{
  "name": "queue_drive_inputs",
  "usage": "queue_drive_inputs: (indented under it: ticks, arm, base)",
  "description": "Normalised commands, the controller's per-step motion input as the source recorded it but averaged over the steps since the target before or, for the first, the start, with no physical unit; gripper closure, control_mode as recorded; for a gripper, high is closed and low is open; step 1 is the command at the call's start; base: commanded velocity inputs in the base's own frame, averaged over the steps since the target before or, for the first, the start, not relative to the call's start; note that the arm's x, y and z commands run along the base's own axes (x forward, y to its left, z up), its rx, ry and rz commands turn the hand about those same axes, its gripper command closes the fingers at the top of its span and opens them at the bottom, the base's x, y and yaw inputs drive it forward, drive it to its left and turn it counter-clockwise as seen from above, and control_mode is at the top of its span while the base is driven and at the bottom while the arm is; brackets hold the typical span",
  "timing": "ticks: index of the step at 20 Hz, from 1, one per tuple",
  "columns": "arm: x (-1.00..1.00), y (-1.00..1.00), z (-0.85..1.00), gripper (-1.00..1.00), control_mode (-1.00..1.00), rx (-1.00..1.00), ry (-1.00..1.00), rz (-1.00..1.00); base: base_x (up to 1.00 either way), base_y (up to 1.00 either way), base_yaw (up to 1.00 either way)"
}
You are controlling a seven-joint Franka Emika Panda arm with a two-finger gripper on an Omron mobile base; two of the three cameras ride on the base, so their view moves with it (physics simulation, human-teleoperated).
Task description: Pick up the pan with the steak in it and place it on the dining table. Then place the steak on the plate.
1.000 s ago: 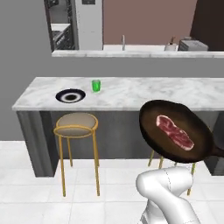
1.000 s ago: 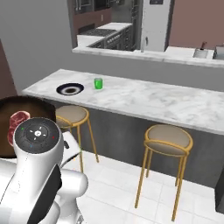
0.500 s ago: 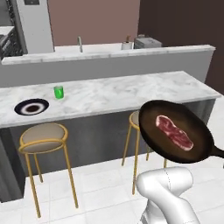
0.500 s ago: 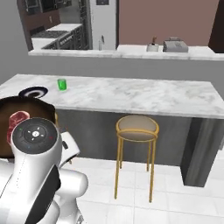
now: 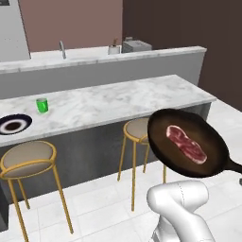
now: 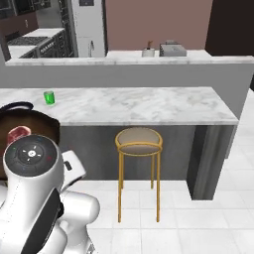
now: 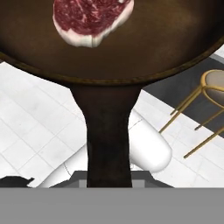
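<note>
Plate (image 5: 15, 125) sits at the far left of the dining surface (image 5: 123, 101), green cup (image 5: 42, 105) just to its right. Two stools (image 5: 27, 161) stand under the overhang.

Pan (image 5: 189, 143) held in the air, short of the surface and right of the plate, off past the nearer stool. Steak (image 5: 186, 143) lies flat inside it, near centre.

End effector (image 7: 109, 181) clamped on the pan handle (image 7: 108, 135), seen along it in the hand view.

Step in hand, by my reading: carrying the pan to the surface.

Next move calls for lifting over the edge, keeping the pan level, and setting down on bare marble beside the plate.
</note>
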Motion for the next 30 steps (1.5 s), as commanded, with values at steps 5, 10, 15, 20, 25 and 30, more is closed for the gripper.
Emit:
queue_drive_inputs:
  ticks: [5, 10, 15, 20, 25, 30]
  arm:
    - [0.00, 0.00, 0.00, 1.00, 1.00, 0.00, 0.00, 0.00]
    - [0.00, 0.00, 0.00, 1.00, 1.00, 0.00, 0.00, 0.00]
    - [0.00, 0.00, 0.00, 1.00, 1.00, 0.00, 0.00, 0.00]
    - [0.00, 0.00, 0.00, 1.00, 1.00, 0.00, 0.00, 0.00]
    - [0.00, 0.00, 0.00, 1.00, 1.00, 0.00, 0.00, 0.00]
    - [0.00, 0.00, 0.00, 1.00, 1.00, 0.00, 0.00, 0.00]
  base:
    - [0.00, 0.29, -0.02]
    - [0.00, 0.95, -0.10]
    - [0.00, 1.00, -0.10]
    - [-0.05, 0.97, -0.09]
    - [-0.12, 0.84, -0.08]
    - [-0.14, 0.59, -0.04]
